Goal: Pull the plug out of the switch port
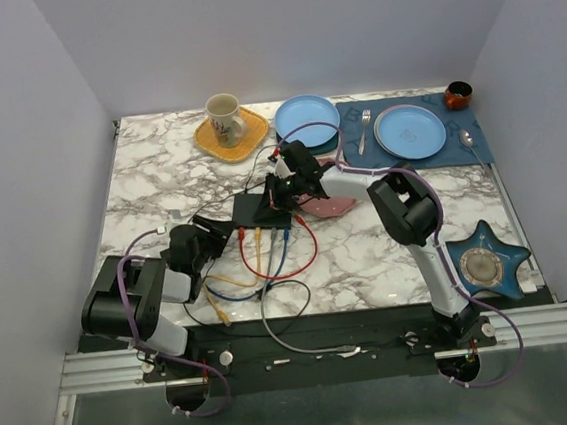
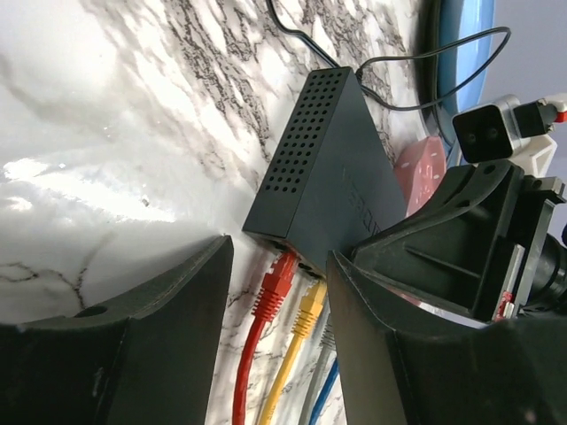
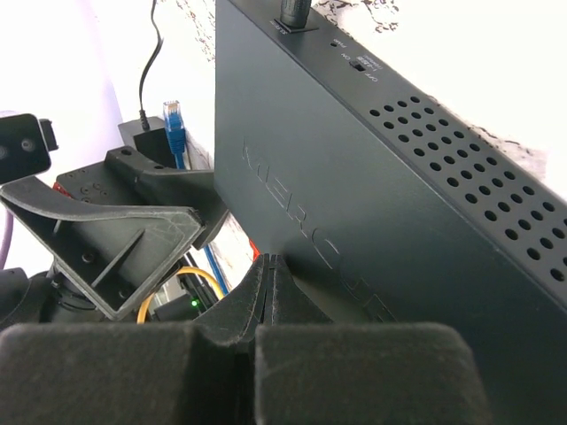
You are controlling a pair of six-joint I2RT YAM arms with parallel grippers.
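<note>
Red plug (image 2: pixel 276 288) at switch (image 2: pixel 337 168) edge

mug (image 1: pixel 223 117) on yellow plate (image 1: pixel 253 141), far side; fork (image 1: pixel 364 130), blue plate (image 1: pixel 410 131), spoon (image 1: pixel 469 141) on placemat (image 1: pixel 429 161); star-shaped dish (image 1: pixel 486 261) right front.

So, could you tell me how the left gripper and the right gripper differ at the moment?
The left gripper is open, while the right gripper is shut with its fingers together. The left gripper faces the port edge of the switch, the red plug framed between its fingers; the right gripper's tips rest against the switch's flat top. Both are at the switch, and neither holds anything.
</note>
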